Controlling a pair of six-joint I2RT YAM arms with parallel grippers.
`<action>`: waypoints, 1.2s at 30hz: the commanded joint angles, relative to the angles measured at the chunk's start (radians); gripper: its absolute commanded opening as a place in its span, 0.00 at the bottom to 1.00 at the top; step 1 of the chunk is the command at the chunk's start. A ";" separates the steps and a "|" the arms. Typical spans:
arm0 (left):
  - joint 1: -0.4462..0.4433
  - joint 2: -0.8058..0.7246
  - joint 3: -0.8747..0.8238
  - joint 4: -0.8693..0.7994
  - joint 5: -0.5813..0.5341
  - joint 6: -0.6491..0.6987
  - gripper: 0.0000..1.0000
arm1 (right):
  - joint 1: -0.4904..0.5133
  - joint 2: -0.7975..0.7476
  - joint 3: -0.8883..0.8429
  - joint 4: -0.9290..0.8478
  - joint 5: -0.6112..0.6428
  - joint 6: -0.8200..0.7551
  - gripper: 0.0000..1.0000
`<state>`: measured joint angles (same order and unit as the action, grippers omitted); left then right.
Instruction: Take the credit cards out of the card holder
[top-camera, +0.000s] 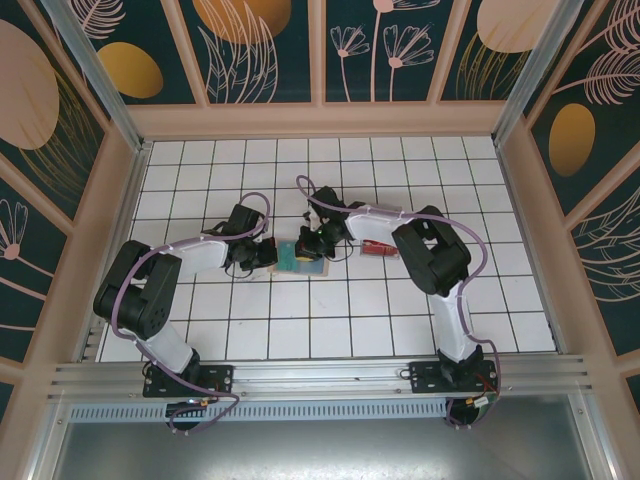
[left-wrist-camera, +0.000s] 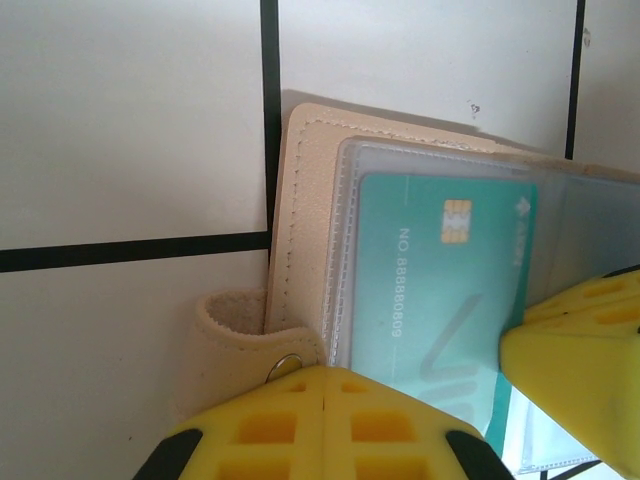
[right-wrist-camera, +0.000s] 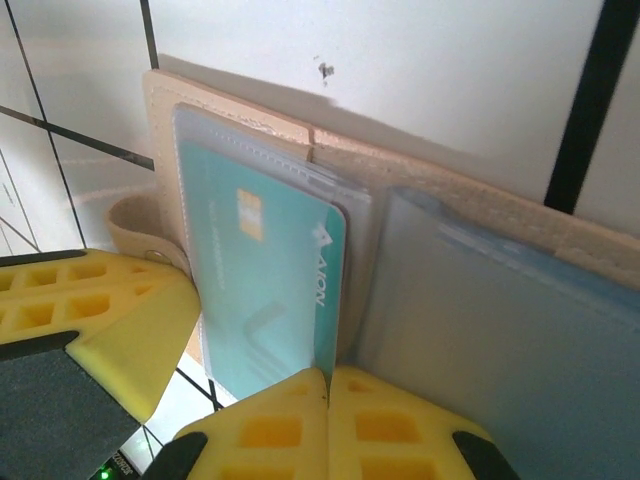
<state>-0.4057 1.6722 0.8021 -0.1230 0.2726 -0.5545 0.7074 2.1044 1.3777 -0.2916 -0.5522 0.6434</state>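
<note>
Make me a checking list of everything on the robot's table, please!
Surface: white tiled table, black lines.
Job's things: card holder lies open between the grippers; teal card sits in its clear sleeve.
Clutter: small red thing beside the right arm.
Grippers: left gripper shut at the card holder's edge; right gripper shut by the teal card.
Cables: purple cables run along both arms.
Surroundings: flower-painted walls, metal rail in front.

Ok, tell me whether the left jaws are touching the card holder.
Touching. Left wrist view: the shut left jaws press on the card holder at its strap edge, no gap.
</note>
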 joint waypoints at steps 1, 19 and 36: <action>-0.004 0.036 -0.013 -0.043 -0.012 -0.009 0.00 | -0.012 -0.048 -0.035 0.005 -0.002 0.020 0.00; -0.004 0.035 -0.011 -0.043 -0.003 -0.007 0.00 | -0.026 -0.055 -0.074 0.071 -0.050 0.045 0.15; -0.004 0.066 -0.011 -0.041 0.007 -0.005 0.00 | -0.023 -0.038 -0.064 0.088 -0.072 0.044 0.14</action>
<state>-0.4057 1.6844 0.8082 -0.1135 0.2836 -0.5545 0.6868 2.0724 1.3060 -0.2150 -0.6037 0.6891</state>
